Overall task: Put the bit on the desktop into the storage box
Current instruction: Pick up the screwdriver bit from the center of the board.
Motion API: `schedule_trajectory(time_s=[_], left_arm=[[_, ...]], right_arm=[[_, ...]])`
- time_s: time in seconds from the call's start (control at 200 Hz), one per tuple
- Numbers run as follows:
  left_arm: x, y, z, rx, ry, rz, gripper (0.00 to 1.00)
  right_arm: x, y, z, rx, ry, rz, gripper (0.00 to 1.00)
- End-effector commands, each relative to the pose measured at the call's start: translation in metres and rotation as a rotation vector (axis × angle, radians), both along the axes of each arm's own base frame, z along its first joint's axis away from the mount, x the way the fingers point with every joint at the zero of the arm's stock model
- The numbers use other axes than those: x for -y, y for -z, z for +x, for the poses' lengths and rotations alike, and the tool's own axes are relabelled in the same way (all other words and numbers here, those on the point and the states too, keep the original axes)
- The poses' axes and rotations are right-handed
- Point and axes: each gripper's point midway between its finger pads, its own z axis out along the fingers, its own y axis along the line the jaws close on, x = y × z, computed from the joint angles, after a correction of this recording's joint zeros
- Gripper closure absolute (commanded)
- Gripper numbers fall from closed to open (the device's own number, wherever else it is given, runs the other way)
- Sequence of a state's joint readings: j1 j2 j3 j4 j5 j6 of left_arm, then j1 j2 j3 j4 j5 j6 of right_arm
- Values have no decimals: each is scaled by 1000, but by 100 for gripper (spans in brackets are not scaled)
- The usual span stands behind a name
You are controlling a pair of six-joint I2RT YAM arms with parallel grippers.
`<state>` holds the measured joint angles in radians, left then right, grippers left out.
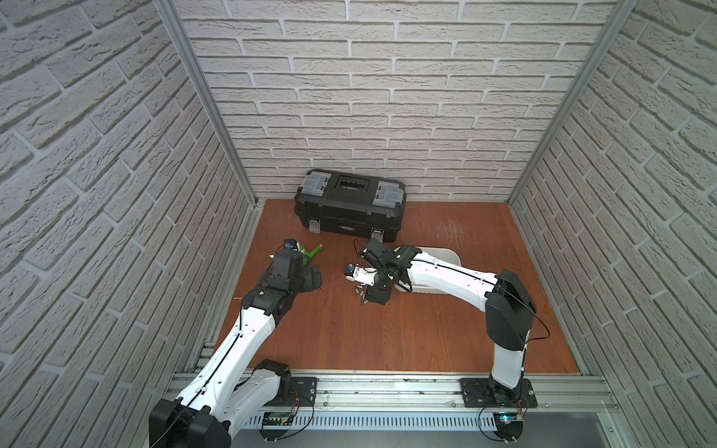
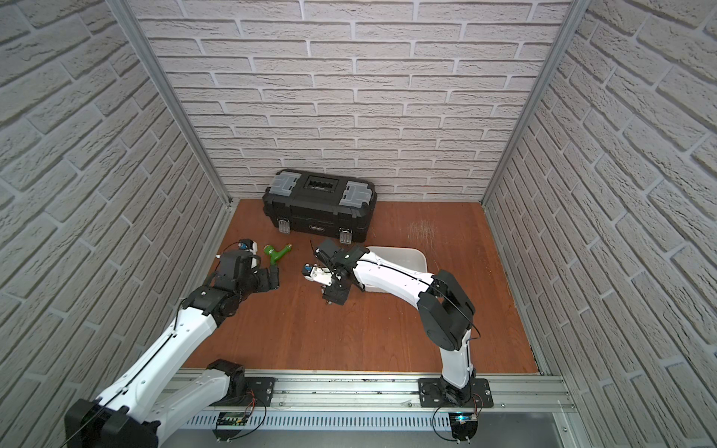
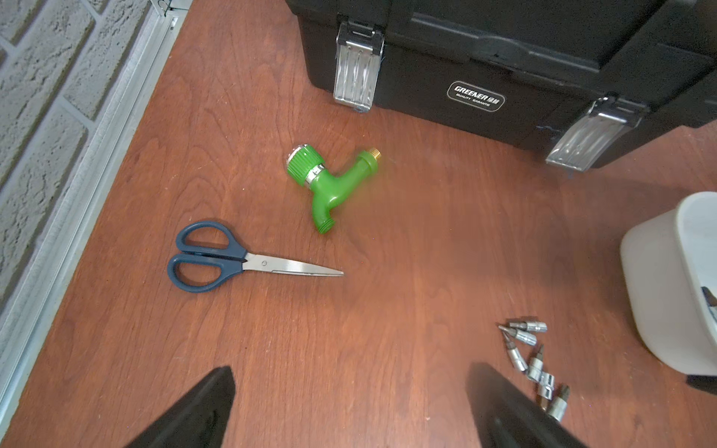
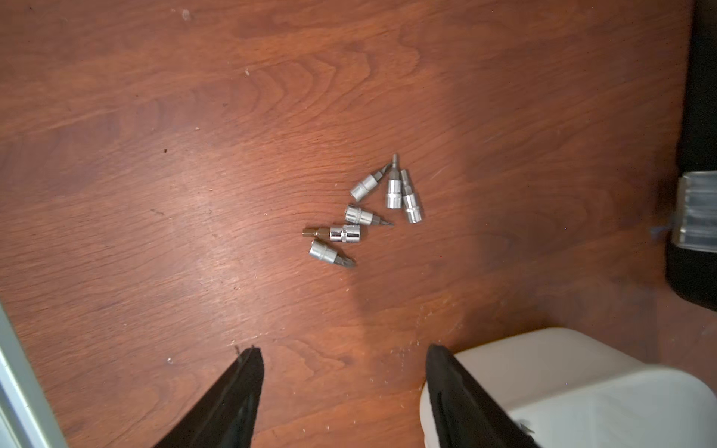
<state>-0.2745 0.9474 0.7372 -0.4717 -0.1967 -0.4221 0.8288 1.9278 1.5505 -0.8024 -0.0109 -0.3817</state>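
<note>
I am holding my right tool [image 4: 344, 351] low over the surface [image 4: 155, 155], and its two black fingers are standing apart with nothing but bare wood showing between them. Just ahead of those fingers the bits [image 4: 351, 214] are lying in a loose cluster: six small silver pieces, flat on the wood, several of them touching one another. The storage box [image 4: 562, 372] is sitting right beside one of my right fingers, its white rounded corner near the cluster, and the bits are resting outside it on the wood. In both top views my right arm is reaching across the front of the box, so only its far rim and part of its wall are showing. My left tool [image 3: 351, 372] is hovering off to the other side, fingers spread wide and gripping nothing. In front of it the scissors [image 3: 232, 263] are lying closed, blue handles toward the wall, and the green tap [image 3: 329, 182] is lying on its side just beyond their tip. The black toolbox [image 3: 485, 58] is standing behind them against the back wall, both metal latches down.
</note>
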Motion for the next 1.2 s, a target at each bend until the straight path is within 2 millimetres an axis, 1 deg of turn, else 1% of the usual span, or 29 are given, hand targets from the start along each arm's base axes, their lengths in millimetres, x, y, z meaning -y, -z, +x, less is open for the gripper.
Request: schedule_trajectory(time_s=[0.0,0.08,0.12,0.13,0.16,0.28,0.61,0.97,1.195], left_arm=[[-4,4,-2,-7,-15,-2,2],[-4,5,-2,-8,-16,-5,2],[-4,5,-2,-9,-16,-3,2],[-4,5,-2,-9,-16,-4,2],[-4,5,-2,-10,-18,-3,2],[-4,6,-2,-14,-16,-2,2],[-5,8,0,-21,-20,1,2],[-5,9,2,-31,-22,-2,2],[-5,10,2,-35,-22,-1,2]], right_arm=[[-4,-2,9,38,-17,-3,29],[-4,8,8,13,-22,-19,29],[-6,7,7,8,-28,-15,30],[-5,17,6,-10,-29,-31,30],[-6,23,5,-23,-36,-38,30],[-7,32,5,-44,-41,-41,31],[-9,45,7,-99,-39,-40,36],[-13,58,8,-136,-50,-58,39],[-12,65,8,-148,-46,-72,43]])
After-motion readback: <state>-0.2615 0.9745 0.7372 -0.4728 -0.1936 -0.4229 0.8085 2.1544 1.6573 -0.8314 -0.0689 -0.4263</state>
